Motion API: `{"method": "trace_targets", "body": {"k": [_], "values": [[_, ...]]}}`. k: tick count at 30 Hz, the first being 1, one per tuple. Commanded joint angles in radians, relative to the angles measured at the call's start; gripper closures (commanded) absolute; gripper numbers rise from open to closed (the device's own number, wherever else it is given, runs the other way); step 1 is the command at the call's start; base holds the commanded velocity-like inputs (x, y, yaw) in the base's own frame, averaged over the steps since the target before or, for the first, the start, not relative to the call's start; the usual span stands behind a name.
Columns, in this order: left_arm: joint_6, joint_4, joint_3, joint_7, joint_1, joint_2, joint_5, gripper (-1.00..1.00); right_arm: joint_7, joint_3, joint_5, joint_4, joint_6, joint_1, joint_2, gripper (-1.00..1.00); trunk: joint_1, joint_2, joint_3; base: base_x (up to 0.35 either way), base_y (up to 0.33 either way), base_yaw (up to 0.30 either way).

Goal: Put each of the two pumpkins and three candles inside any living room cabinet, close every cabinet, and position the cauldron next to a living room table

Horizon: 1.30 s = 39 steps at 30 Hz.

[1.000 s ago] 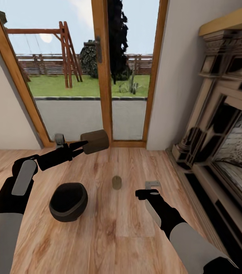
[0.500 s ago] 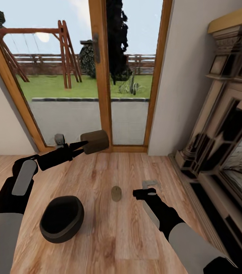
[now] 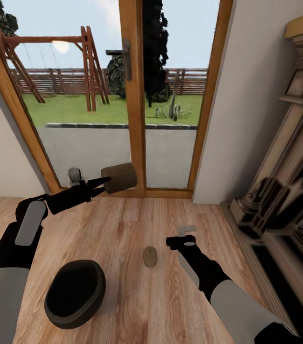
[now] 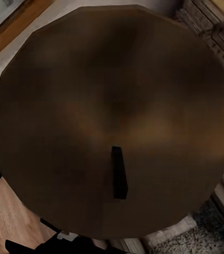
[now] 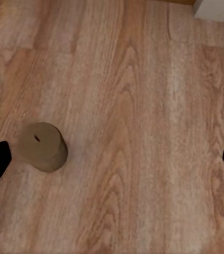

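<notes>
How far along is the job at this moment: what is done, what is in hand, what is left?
Nothing looks finished yet. In hand: the left gripper holds one brown candle, its wick end facing the left wrist camera. Left: a second candle stands on the wood floor, ahead of the open right gripper; the cauldron sits on the floor with no table in sight. No cabinet, pumpkins or third candle are visible.

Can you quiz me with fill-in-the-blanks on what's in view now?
1. The left gripper holds a brown ____.
2. A smaller candle stands upright on the wood ____.
3. The black cauldron sits on the floor below the ____ arm.
4. The right gripper has its jaws ____, holding nothing.

Missing words: candle; floor; left; open
</notes>
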Motion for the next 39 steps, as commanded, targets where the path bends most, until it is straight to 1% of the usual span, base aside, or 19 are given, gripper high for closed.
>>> {"method": "trace_targets", "body": {"k": [1, 19, 31, 39], "values": [[0.002, -0.001, 0.000, -0.001, 0.001, 0.000, 0.010, 1.00, -0.004, 0.000, 0.000, 0.000, 0.000, 0.000, 0.000, -1.00, 0.000, 0.000, 0.001, 0.019, 0.000, 0.275], [0.002, -0.001, 0.000, 0.000, 0.002, -0.004, 0.009, 1.00, -0.005, 0.000, -0.001, 0.001, 0.000, 0.000, -0.001, -1.00, 0.000, 0.000, 0.009, 0.007, -0.001, 0.270], [0.002, -0.002, -0.001, 0.001, 0.002, -0.010, 0.008, 1.00, -0.004, 0.000, -0.002, 0.001, -0.002, 0.000, -0.001, -1.00, 0.000, 0.000, 0.009, 0.262, -0.093, 0.023], [0.002, -0.022, -0.003, 0.001, 0.004, -0.013, 0.008, 1.00, -0.003, -0.001, -0.003, 0.003, -0.005, 0.000, -0.001, -1.00, 0.000, 0.000, 0.009, 0.022, -0.009, 0.000]]}}
